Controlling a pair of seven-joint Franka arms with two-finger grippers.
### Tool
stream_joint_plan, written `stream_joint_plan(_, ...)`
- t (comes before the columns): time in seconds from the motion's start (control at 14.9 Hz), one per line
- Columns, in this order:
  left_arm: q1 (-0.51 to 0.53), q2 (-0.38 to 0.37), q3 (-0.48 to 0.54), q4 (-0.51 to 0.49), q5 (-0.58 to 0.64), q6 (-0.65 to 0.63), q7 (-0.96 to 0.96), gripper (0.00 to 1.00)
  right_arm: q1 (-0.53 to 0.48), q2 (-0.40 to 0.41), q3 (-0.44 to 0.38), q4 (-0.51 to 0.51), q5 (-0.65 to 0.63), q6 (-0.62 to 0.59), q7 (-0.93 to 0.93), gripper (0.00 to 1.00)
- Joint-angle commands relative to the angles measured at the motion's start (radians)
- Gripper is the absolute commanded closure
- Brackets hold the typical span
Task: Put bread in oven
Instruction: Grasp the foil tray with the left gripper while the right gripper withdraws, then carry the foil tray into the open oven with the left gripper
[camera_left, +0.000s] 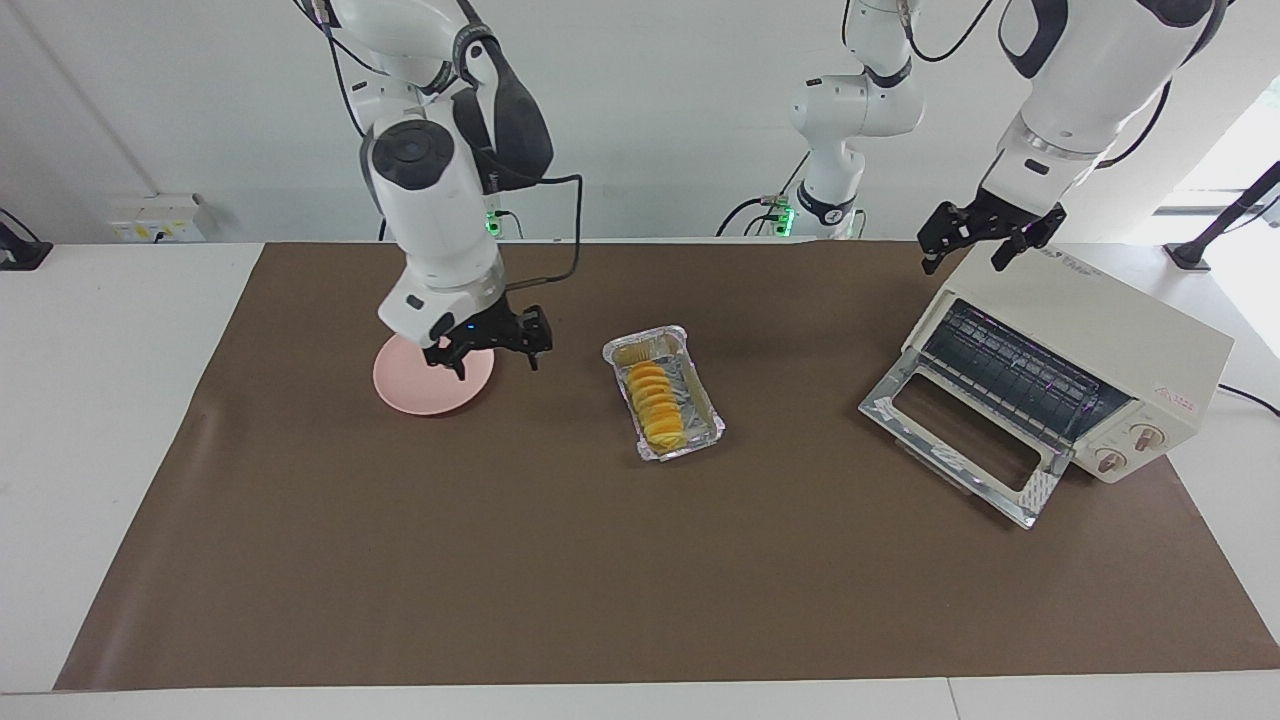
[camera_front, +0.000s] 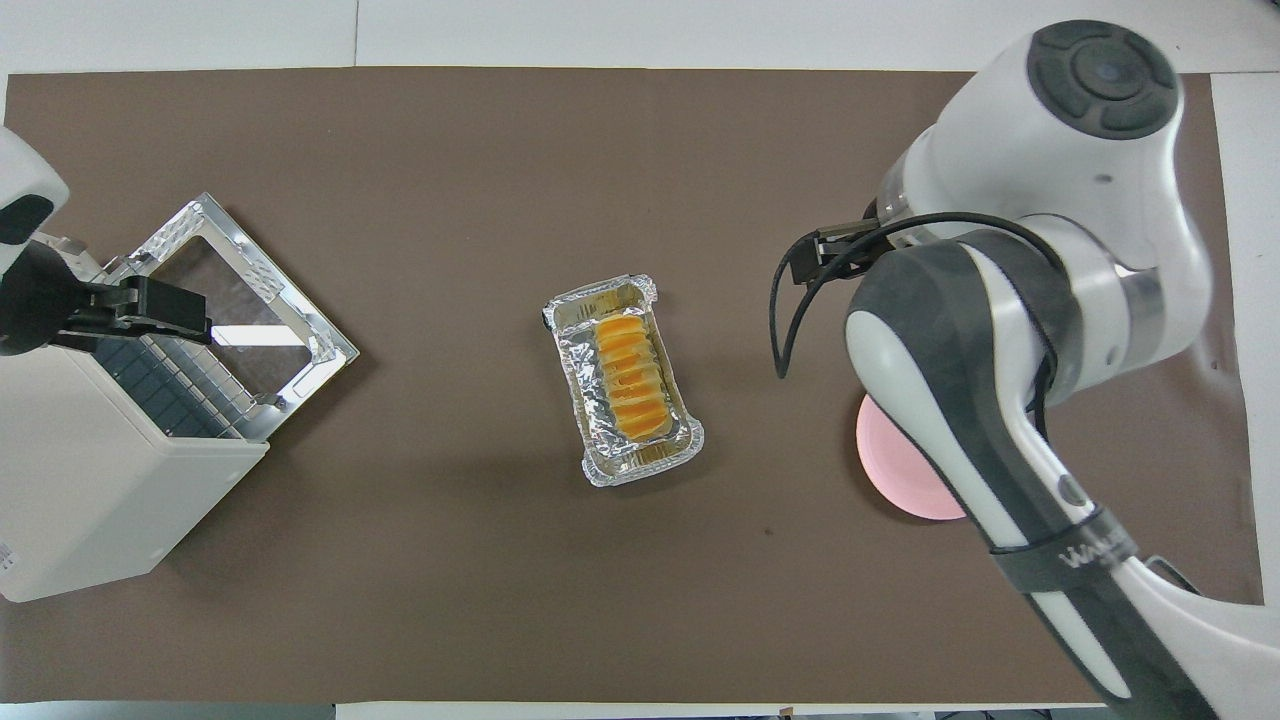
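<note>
The bread (camera_left: 658, 405) is a ridged yellow-orange loaf lying in a crinkled foil tray (camera_left: 700, 345) at mid table; it also shows in the overhead view (camera_front: 630, 375). The cream-white oven (camera_left: 1100, 330) stands at the left arm's end, its glass door (camera_left: 960, 440) dropped open and the dark rack showing. In the overhead view the oven (camera_front: 90, 480) shows with its door (camera_front: 240, 310) open. My left gripper (camera_left: 964, 262) is open and empty over the oven's top corner. My right gripper (camera_left: 497, 362) is open and empty over the mat beside the pink plate (camera_left: 425, 390).
A brown mat (camera_left: 500, 560) covers the table. The pink plate (camera_front: 900, 470) lies toward the right arm's end, partly hidden by the arm in the overhead view. The left arm's base stands at the robots' edge of the table.
</note>
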Motion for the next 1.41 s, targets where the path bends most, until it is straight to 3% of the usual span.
stream_joint_plan(0.0, -0.151, 0.034, 0.005, -0.046, -0.012, 0.145, -0.16, 0.0, -0.101, -0.055, 0.01, -0.009, 0.004, -0.029, -0.117, 0.0)
stream_joint_plan(0.13, -0.251, 0.122, 0.007, -0.026, -0.035, 0.259, -0.299, 0.0, -0.167, -0.082, 0.01, -0.009, 0.004, -0.054, -0.205, 0.0)
stream_joint_plan(0.34, -0.402, 0.384, 0.012, 0.132, -0.026, 0.34, -0.532, 0.0, -0.251, -0.133, 0.01, -0.01, 0.004, -0.123, -0.243, 0.0)
stream_joint_plan(0.47, -0.457, 0.449, 0.01, 0.145, -0.022, 0.413, -0.577, 0.0, -0.28, -0.17, 0.01, -0.013, 0.004, -0.192, -0.262, 0.0)
stream_joint_plan(0.61, -0.566, 0.572, 0.033, 0.181, 0.03, 0.426, -0.699, 0.0, -0.296, -0.206, 0.01, -0.022, 0.003, -0.249, -0.276, 0.0)
stream_joint_plan(0.67, -0.583, 0.597, 0.044, 0.222, 0.05, 0.421, -0.732, 0.0, -0.297, -0.222, 0.01, -0.024, 0.003, -0.273, -0.276, 0.0)
stream_joint_plan(0.94, -0.609, 0.639, 0.044, 0.235, 0.044, 0.441, -0.794, 0.0, -0.32, -0.231, 0.01, -0.023, -0.012, -0.31, -0.282, 0.0)
stream_joint_plan(1.14, -0.624, 0.639, 0.042, 0.227, 0.043, 0.472, -0.821, 0.13, -0.32, -0.236, 0.01, -0.023, -0.042, -0.309, -0.285, 0.0)
stream_joint_plan(1.35, -0.641, 0.642, 0.042, 0.214, 0.044, 0.476, -0.84, 0.35, -0.32, -0.24, 0.012, -0.023, -0.043, -0.313, -0.283, 0.0)
